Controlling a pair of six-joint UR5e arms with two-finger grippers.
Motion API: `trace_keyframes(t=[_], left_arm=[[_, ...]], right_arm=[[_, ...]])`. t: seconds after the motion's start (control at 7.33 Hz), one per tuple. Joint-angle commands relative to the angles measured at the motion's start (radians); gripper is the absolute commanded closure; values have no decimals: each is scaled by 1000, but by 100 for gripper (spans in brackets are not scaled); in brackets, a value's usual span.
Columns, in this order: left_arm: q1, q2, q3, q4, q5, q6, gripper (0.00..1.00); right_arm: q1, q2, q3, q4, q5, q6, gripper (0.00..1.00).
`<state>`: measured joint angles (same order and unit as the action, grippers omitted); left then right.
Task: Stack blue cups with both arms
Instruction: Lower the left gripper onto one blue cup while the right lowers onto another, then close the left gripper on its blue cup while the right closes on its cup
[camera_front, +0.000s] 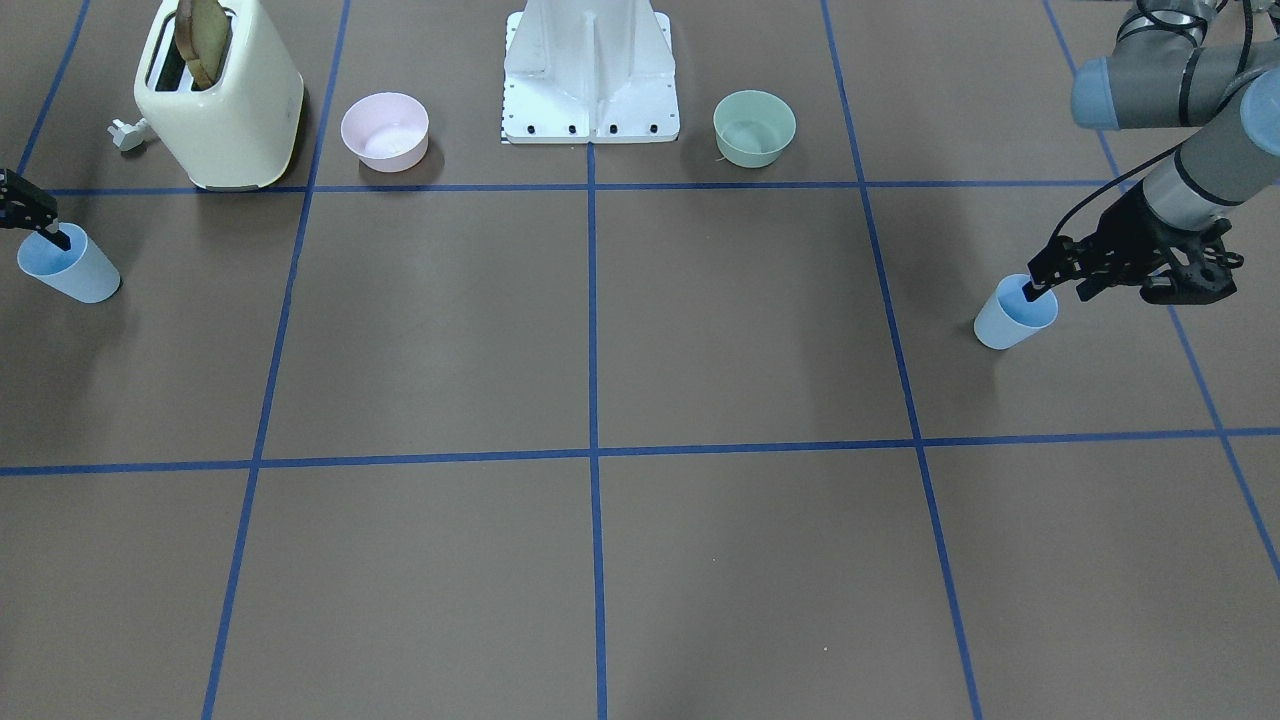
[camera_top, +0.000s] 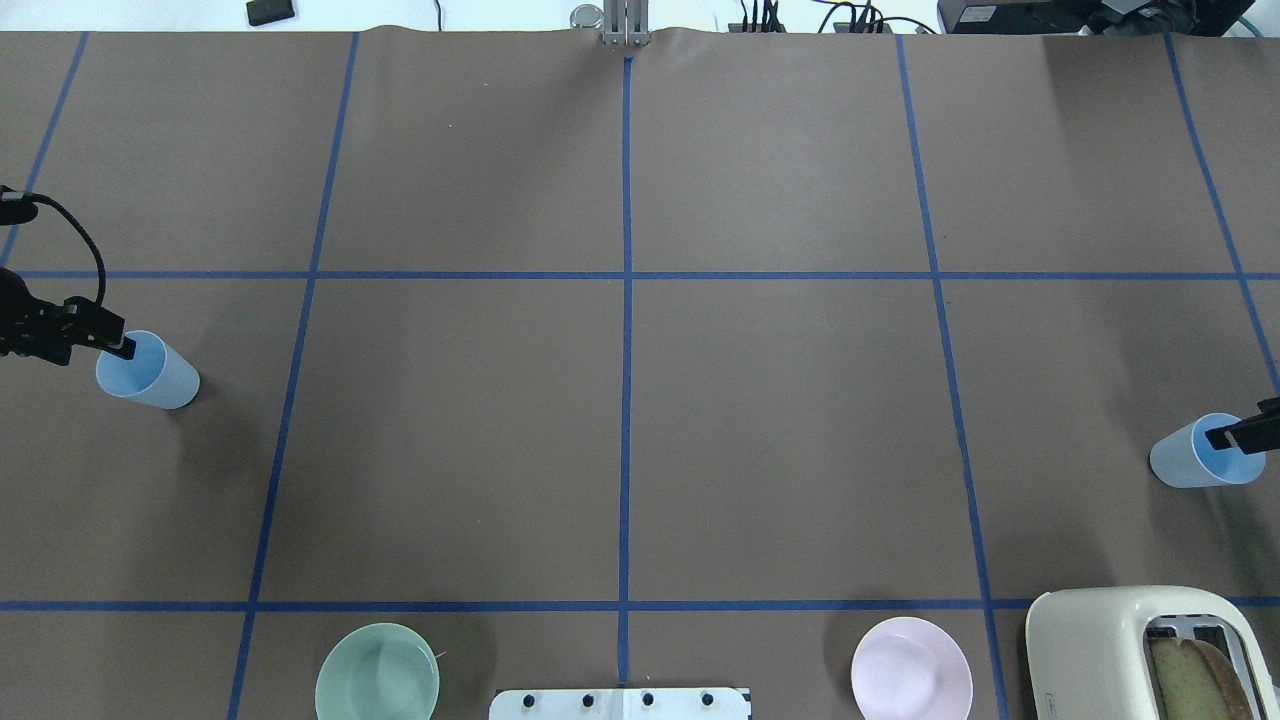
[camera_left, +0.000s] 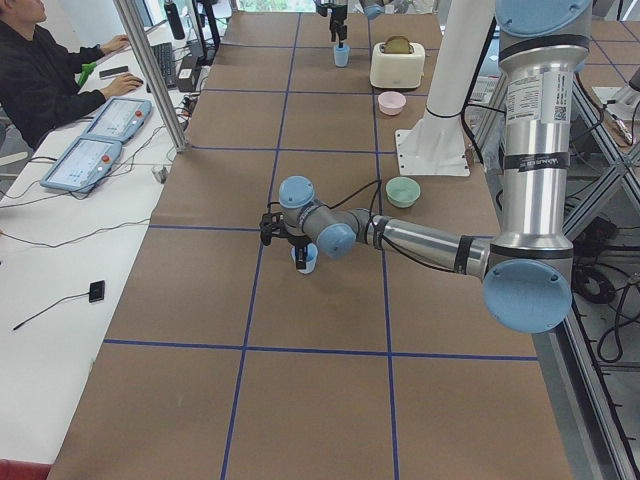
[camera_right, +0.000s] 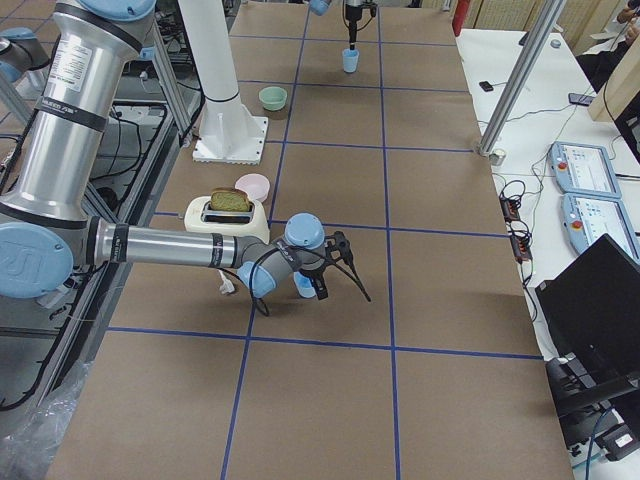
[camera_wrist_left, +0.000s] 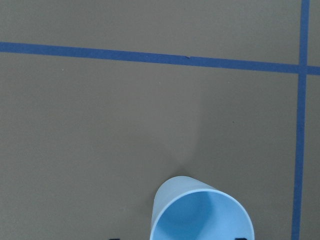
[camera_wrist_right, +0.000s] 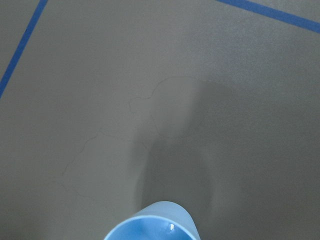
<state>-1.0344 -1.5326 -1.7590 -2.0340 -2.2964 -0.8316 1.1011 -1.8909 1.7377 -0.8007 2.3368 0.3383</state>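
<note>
Two pale-blue cups stand upright on the brown table, far apart. One cup (camera_front: 1012, 322) is under my left gripper (camera_front: 1052, 290). It also shows in the overhead view (camera_top: 150, 372) and the left wrist view (camera_wrist_left: 200, 215). The left gripper (camera_top: 120, 346) is open, with one black finger dipped inside the cup's rim. The other cup (camera_front: 70, 268) (camera_top: 1195, 455) (camera_wrist_right: 155, 222) is under my right gripper (camera_front: 50, 236) (camera_top: 1228, 437). The right gripper is also open, with one finger reaching into the cup's mouth. Neither cup is lifted.
A cream toaster (camera_front: 220, 100) holding toast, a pink bowl (camera_front: 385, 130) and a mint-green bowl (camera_front: 754, 127) stand near the white base (camera_front: 590, 70). Blue tape lines grid the table (camera_top: 780, 430). An operator sits at a side desk (camera_left: 40, 70).
</note>
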Motion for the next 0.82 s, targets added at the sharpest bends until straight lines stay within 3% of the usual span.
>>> trace_keyframes(t=[0.0,0.41,0.68], left_arm=[[0,0,3,0,0,2,21],[0,-1,7,0,0,2,21],[5,-3,24,-3,0,3,27]], right_arm=[[-15,-4,0,0,-2,-5,22],[-56,-8,0,0,-62,-8,22],[-56,-7,-1,0,-63,-10,23]])
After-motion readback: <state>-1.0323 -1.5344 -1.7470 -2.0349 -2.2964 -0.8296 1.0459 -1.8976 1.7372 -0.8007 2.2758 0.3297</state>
